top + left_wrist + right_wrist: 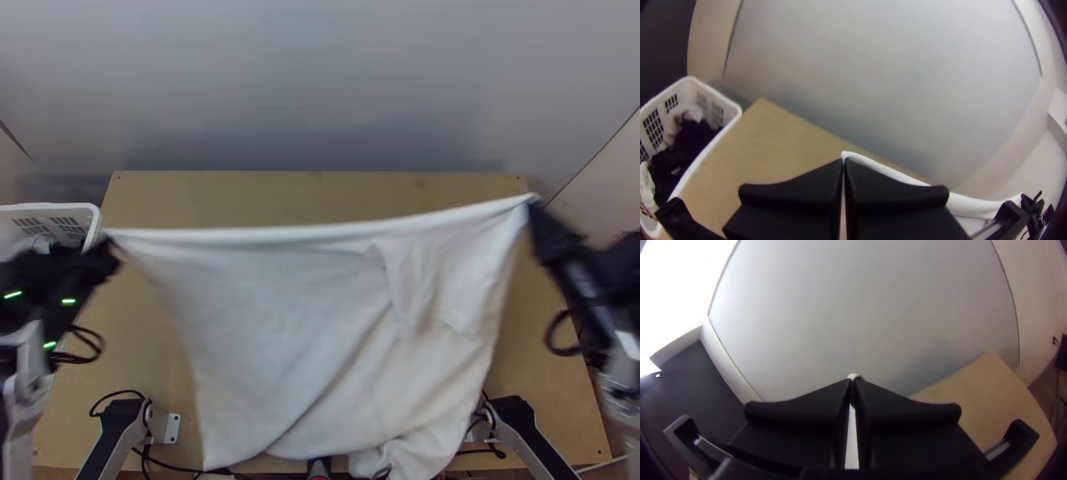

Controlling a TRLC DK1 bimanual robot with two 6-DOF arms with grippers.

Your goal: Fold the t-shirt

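Note:
The white t-shirt [296, 320] hangs stretched between both grippers in the top view, its upper edge nearly straight and its lower part draping toward the table's near edge, with loose folds on the right half. My left gripper [108, 244] is at its upper left corner; in the left wrist view the left gripper [843, 161] is shut on the white cloth [889, 171]. At the upper right corner is my right gripper [534, 206]. The right wrist view has the right gripper [852, 381] shut on a bit of cloth [854, 376].
A white basket [94, 220] holding dark and light cloth stands at the table's left side. The wooden table [320, 196] shows behind the shirt and at both sides of it. A grey-white wall [320, 80] rises beyond the far edge.

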